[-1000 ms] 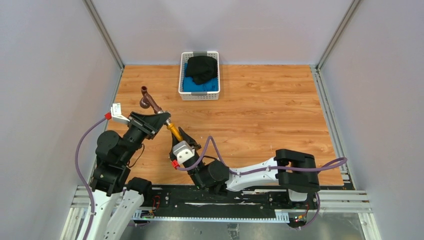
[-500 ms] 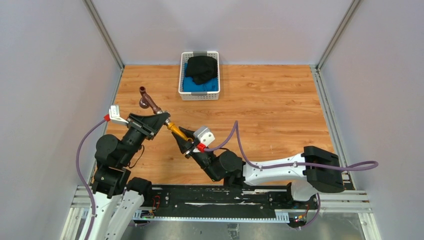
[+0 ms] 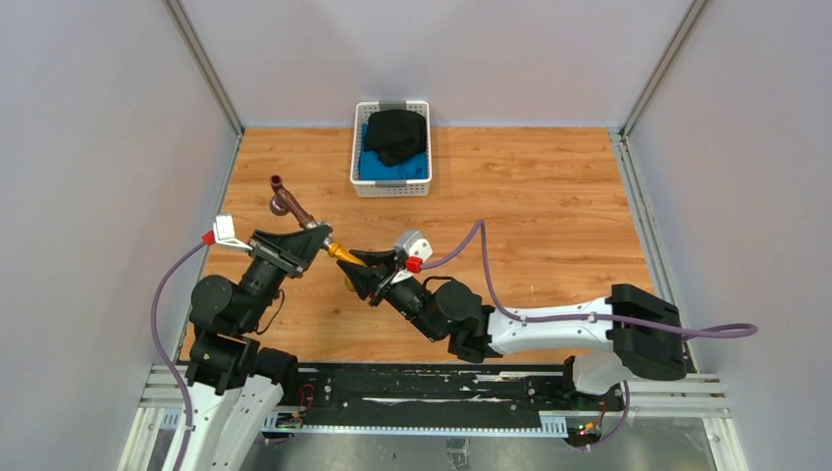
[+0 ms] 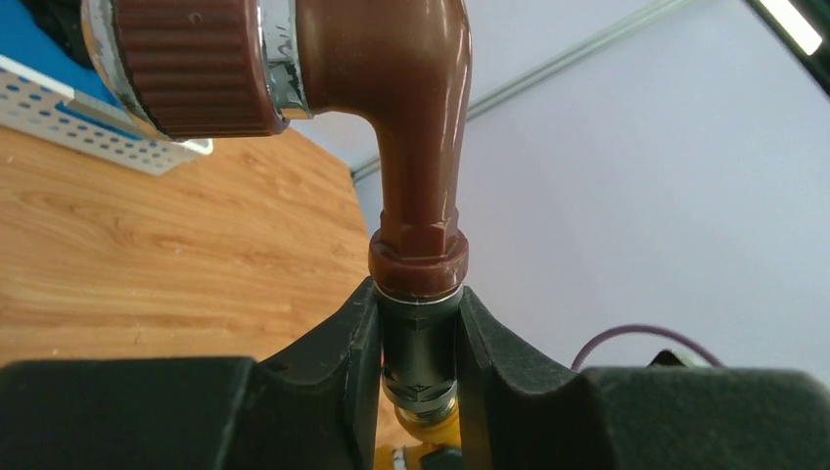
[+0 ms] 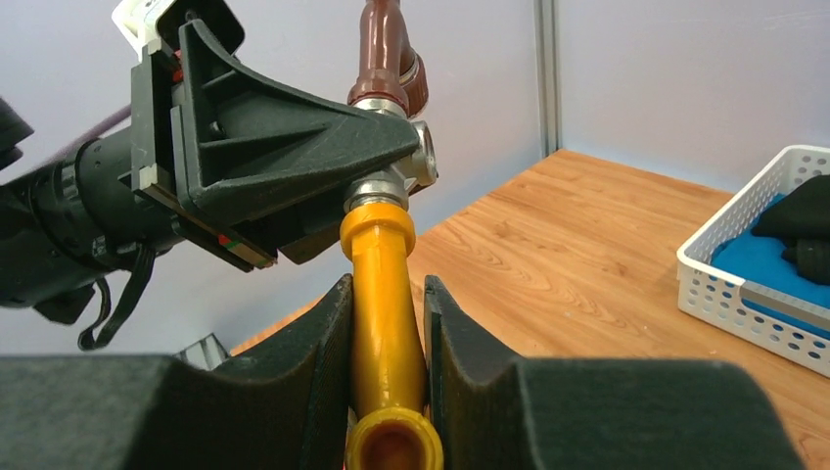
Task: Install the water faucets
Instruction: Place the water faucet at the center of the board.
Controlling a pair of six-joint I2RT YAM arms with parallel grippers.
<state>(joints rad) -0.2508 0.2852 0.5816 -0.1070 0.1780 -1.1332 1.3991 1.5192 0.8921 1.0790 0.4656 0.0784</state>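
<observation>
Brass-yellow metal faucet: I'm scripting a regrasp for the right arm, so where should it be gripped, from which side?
Grip the brass-yellow metal faucet on its straight round barrel, approaching from its free spout end, one finger each side. The barrel is even there, while the left gripper, holding the dark reddish-brown faucet, crowds the joined end. The right gripper sits so now.

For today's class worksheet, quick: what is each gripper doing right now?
Left gripper: closed on the reddish-brown faucet.
Right gripper: closed on the brass-yellow faucet.
</observation>
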